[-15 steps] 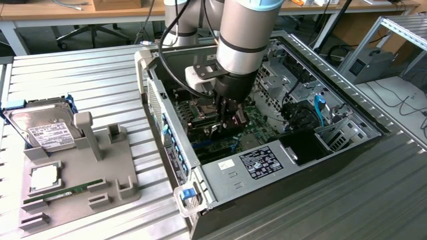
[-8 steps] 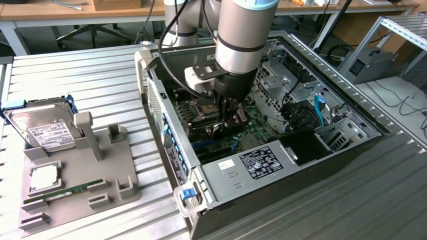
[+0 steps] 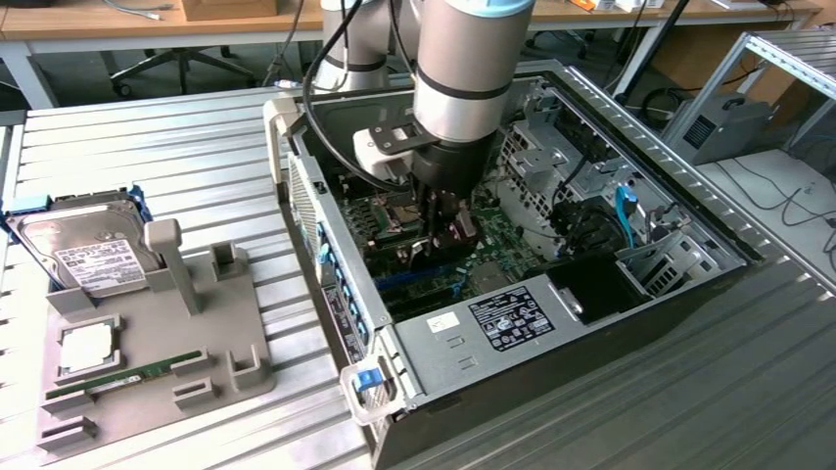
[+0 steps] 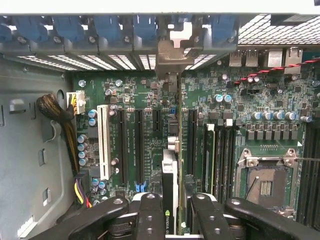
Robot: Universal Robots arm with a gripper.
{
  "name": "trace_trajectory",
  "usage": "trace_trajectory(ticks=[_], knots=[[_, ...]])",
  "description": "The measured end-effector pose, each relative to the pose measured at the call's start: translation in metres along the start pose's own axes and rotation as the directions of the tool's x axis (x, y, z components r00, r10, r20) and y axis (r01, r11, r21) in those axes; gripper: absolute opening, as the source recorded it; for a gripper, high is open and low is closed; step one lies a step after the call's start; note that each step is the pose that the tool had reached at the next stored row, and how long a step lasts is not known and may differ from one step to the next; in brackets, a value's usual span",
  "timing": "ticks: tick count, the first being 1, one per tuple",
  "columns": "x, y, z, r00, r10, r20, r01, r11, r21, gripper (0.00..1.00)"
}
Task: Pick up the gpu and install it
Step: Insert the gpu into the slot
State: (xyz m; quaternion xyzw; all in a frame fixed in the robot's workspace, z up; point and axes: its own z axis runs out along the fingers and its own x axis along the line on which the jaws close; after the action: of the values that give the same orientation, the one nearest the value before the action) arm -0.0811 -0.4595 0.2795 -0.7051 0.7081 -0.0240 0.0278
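My gripper (image 3: 438, 227) reaches down into the open computer case (image 3: 523, 328). It is shut on the gpu (image 4: 172, 160), which appears edge-on between the two black fingers (image 4: 150, 215) in the wrist view. The card's silver end bracket (image 4: 172, 55) stands against the case's rear slot openings. The card hangs upright over the green motherboard (image 4: 150, 95), in line with the gap between the black expansion slots (image 4: 139, 145) and the slot (image 4: 192, 135) beside it. I cannot tell whether its lower edge touches a slot.
A white slot (image 4: 103, 142), a sleeved cable bundle (image 4: 55, 110) and the bare processor socket (image 4: 265, 185) surround the card. At the exterior view's left, a grey fixture (image 3: 235, 343) holds a silver hard drive (image 3: 92, 255), a processor chip (image 3: 85, 348) and a memory stick (image 3: 124, 377).
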Motion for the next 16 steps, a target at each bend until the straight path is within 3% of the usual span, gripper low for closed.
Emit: trace_trajectory(ticks=[3, 16], knots=[[0.0, 0.0011, -0.0002, 1.0, 0.0, -0.0035, 0.0, 1.0, -0.0001, 0.26], [-0.001, 0.0103, -0.0008, 1.0, 0.0, -0.0044, 0.0, 1.0, 0.0002, 0.26]])
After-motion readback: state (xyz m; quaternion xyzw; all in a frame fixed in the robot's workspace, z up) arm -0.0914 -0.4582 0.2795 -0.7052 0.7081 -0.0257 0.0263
